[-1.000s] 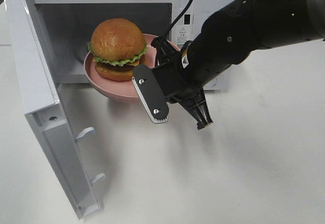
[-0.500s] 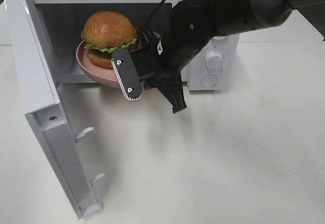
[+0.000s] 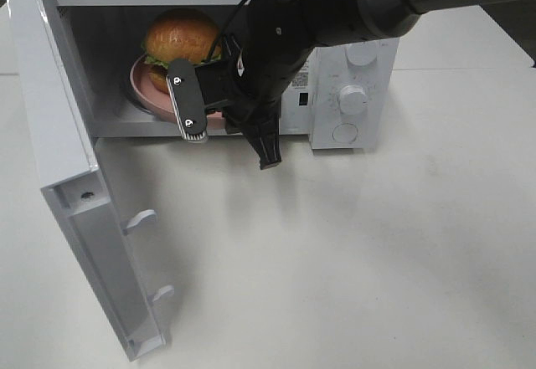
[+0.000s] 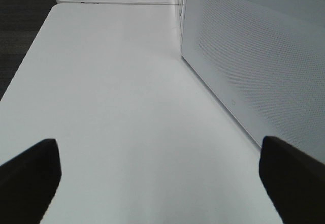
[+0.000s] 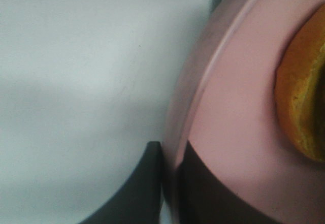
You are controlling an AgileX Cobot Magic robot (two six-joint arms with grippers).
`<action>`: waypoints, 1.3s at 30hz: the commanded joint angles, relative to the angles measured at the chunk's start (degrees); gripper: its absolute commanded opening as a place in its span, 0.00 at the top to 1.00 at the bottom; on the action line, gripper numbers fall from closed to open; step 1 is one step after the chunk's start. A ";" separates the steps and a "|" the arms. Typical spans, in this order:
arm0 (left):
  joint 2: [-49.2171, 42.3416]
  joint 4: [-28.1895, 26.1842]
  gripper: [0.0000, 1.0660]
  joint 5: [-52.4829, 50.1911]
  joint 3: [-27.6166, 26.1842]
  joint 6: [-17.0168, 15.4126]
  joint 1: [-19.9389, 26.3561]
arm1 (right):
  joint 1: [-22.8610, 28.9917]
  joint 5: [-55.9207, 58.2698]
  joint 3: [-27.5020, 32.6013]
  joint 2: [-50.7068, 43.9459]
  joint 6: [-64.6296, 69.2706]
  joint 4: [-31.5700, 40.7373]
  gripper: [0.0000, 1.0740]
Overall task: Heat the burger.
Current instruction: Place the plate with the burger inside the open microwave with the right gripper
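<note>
White and matte, the desk (image 3: 377, 260) carries a boxy white microwave (image 3: 289, 93) whose door (image 3: 75, 210) hangs wide open, leaving the cavity free to take the food. The right fingers (image 5: 139, 193) are pressed together on the rim of a pink plate (image 5: 228, 132), one dark finger on each face of its thin raised lip. That grip looks chosen so the right arm (image 3: 335, 9) can carry the meal without touching it. The burger (image 3: 180, 34) sits on the plate's middle, just beyond the pinching fingertips and already inside the cavity. Whether the plate rests on the cavity floor cannot be told. The bun is glossy, brown and domed, with a frill of green under it; close to the fingers only its curved orange-brown edge shows. The plate is smooth, shallow and round, likely slick, so the hold probably depends on that lip. The left fingers (image 4: 30, 176) are spread wide and hold nothing, with bare desk between them and a pale, finely dotted panel (image 4: 254, 66) off to one side. They seem parked well clear, perhaps to deal with the door afterwards. Round knobs (image 3: 353, 97) sit on the microwave's front, untouched.
</note>
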 commanded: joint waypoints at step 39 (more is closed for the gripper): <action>-0.86 -0.34 0.08 -0.11 -0.06 0.00 0.23 | -0.46 2.23 -24.98 15.18 7.51 -2.69 1.00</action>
